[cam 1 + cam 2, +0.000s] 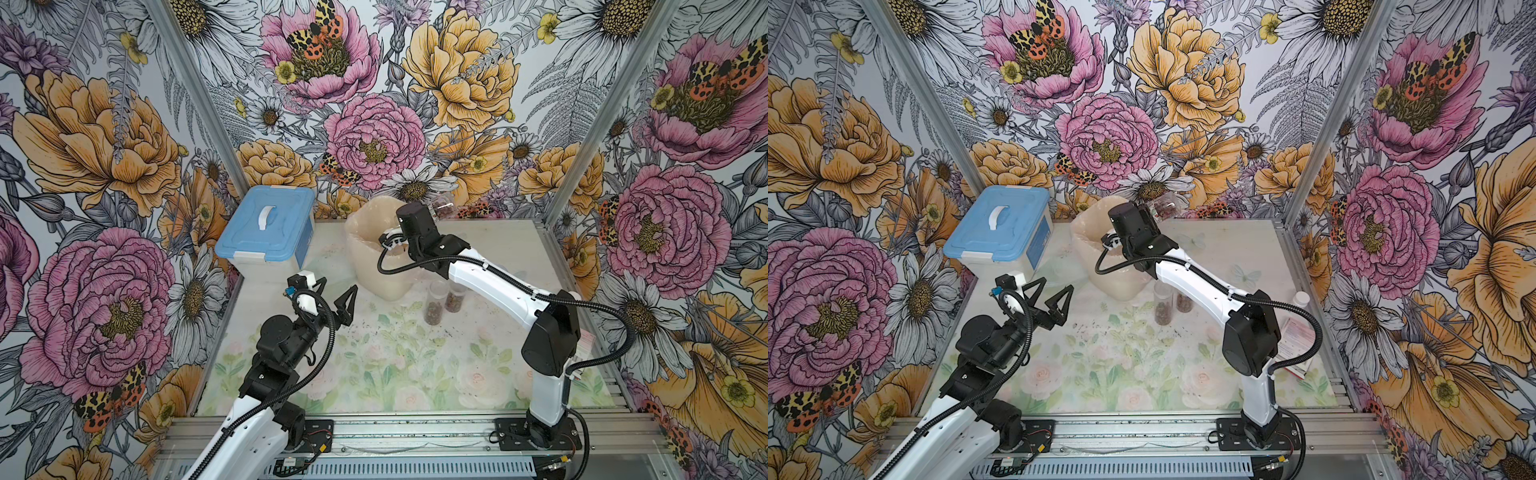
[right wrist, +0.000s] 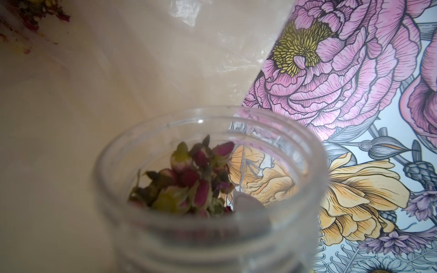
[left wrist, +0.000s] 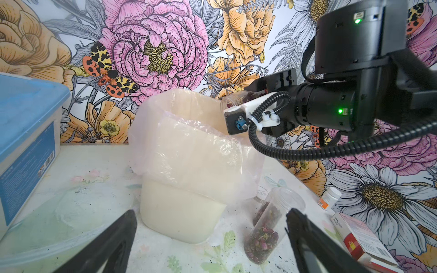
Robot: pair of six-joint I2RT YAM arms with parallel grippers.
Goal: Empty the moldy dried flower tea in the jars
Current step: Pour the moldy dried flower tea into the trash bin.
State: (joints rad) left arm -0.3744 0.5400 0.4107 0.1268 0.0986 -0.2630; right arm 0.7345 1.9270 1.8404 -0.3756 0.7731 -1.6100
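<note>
My right gripper (image 3: 250, 97) is shut on a clear jar (image 1: 441, 205) and holds it tilted, lidless mouth toward the cream bin (image 1: 374, 266) lined with a clear bag. In the right wrist view, moldy dried flower tea (image 2: 189, 184) of pink-red buds lies inside that jar (image 2: 208, 236) near its mouth, and some tea (image 2: 35, 11) lies in the bin. Two more jars (image 1: 434, 308) (image 1: 455, 298) with tea stand in front of the bin, under the right arm. My left gripper (image 1: 334, 297) hangs open and empty left of them, with the nearer jar (image 3: 267, 227) well clear of its fingers.
A blue-lidded storage box (image 1: 266, 228) stands at the back left beside the bin. A white-capped bottle (image 1: 1301, 298) and a red-and-white carton (image 1: 1296, 340) lie by the right wall. Dark specks are scattered over the floral tabletop (image 1: 374, 365).
</note>
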